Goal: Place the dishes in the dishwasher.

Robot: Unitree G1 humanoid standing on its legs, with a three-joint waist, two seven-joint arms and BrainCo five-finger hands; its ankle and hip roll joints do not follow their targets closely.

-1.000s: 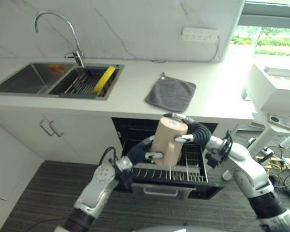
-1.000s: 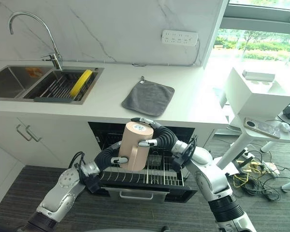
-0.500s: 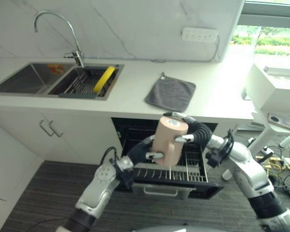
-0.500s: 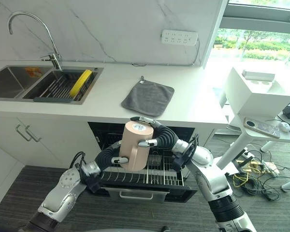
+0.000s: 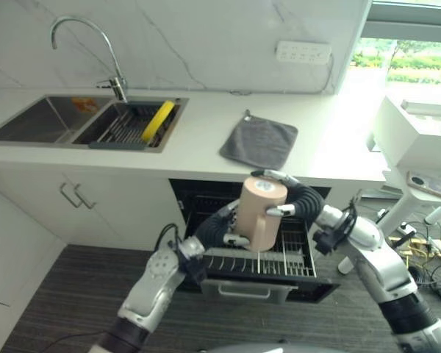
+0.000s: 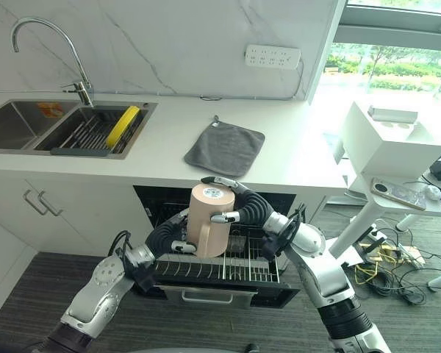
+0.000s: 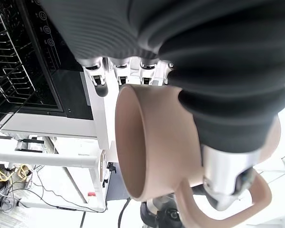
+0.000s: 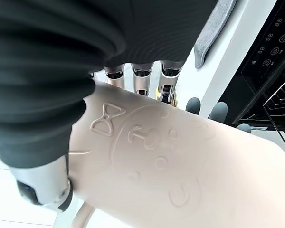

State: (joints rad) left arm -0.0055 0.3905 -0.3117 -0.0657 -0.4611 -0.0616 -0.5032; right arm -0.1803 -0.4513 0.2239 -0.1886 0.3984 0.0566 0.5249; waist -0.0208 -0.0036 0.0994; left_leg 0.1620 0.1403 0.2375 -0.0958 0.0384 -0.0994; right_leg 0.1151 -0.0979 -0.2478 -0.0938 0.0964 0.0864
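Observation:
A beige mug [image 5: 259,213] hangs upside down over the pulled-out dishwasher rack [image 5: 283,259], its handle on the near left side. My left hand [image 5: 217,230] is opening off its lower part near the rim, with the thumb by the handle [image 7: 256,204]. My right hand [image 5: 297,201] wraps round its upper end, fingers over the mug's base [image 8: 180,175]. In the left wrist view the mug's open mouth [image 7: 133,152] faces the dishwasher. Only my right hand still holds the mug.
The open dishwasher sits under a white counter [image 5: 206,140]. A grey cloth [image 5: 259,142] lies on the counter above it. The sink [image 5: 59,118] at the left holds a rack with a yellow plate [image 5: 159,120]. A white table [image 5: 419,140] stands at the right.
The mug has shifted slightly to the right, now held only by my right hand as the left opens; my left arm has come forward a little.

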